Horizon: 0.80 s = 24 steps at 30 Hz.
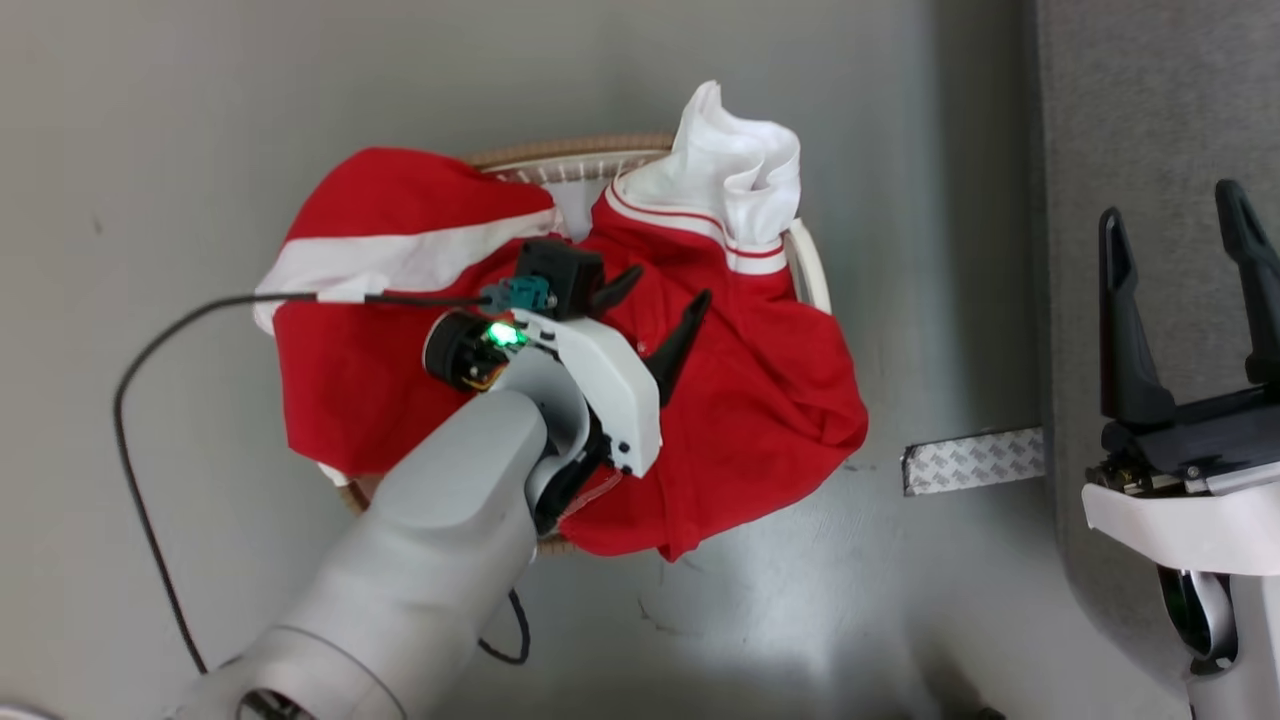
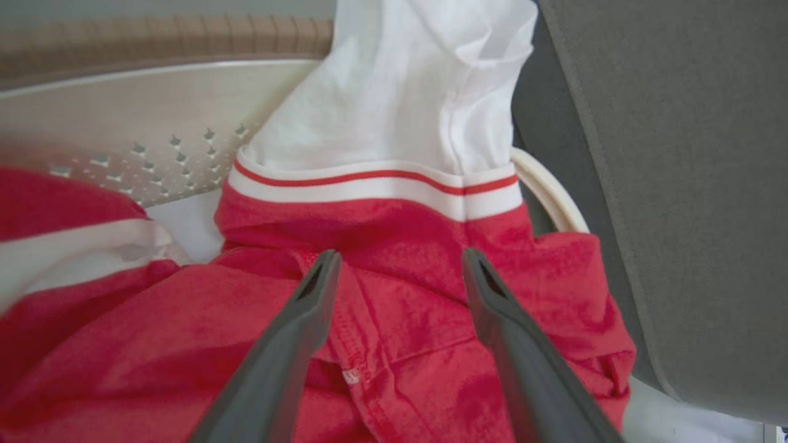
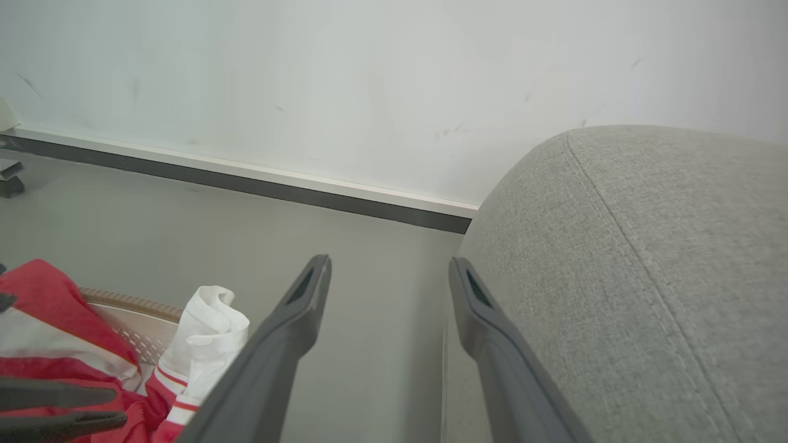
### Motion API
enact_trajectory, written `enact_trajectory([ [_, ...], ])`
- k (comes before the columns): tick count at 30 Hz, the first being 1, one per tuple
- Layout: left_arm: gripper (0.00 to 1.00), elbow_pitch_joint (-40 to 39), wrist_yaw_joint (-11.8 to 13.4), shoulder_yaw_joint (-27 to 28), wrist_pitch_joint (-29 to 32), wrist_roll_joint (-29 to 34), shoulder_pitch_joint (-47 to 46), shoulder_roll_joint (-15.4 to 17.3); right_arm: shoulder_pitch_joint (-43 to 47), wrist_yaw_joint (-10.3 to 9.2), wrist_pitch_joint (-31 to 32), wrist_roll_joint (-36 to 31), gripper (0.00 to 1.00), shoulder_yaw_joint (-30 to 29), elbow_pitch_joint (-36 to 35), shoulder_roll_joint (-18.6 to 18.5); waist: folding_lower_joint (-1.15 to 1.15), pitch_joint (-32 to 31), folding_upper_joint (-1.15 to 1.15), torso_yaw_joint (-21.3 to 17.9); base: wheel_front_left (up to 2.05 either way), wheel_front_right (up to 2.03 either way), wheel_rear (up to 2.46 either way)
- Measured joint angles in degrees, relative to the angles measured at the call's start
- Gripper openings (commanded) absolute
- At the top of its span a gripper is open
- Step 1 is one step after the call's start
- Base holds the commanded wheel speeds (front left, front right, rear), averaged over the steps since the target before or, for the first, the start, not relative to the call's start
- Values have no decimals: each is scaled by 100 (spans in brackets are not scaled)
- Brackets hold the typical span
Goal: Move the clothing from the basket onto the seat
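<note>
Head view: the clothing lies heaped in and over the basket, which stands on the floor at centre frame. The right-hand garment has its long axis from 12 to 5 o'clock. Its white end points to 12 o'clock, and its red body spills over the rim toward 5 o'clock. The left-hand garment carries a white band running roughly 9 to 3 o'clock.

The left gripper is over the heap, fingers apart and pointing to 1 o'clock. Whether they touch the fabric cannot be told. In the left wrist view, the fingers straddle a red fold.

The right gripper is at 3 o'clock over the edge of the seat, fingers apart and holding nothing.
</note>
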Motion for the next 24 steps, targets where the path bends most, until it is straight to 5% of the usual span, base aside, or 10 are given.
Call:
enact_trajectory([
  [20,98,633,0,-1224,58,-679,-643,2,95,0,-7,-103,100,-42,-534,-51,0,984,0,-21,0,0,0],
  [22,2,606,0,-1345,10,-716,-675,0,97,0,-12,-110,100,-57,-539,-49,-1,1014,0,-12,0,0,0],
  [24,0,547,0,-1471,-12,-767,-691,1,97,0,-13,-110,100,-74,-536,-48,-1,1020,0,6,0,0,0],
])
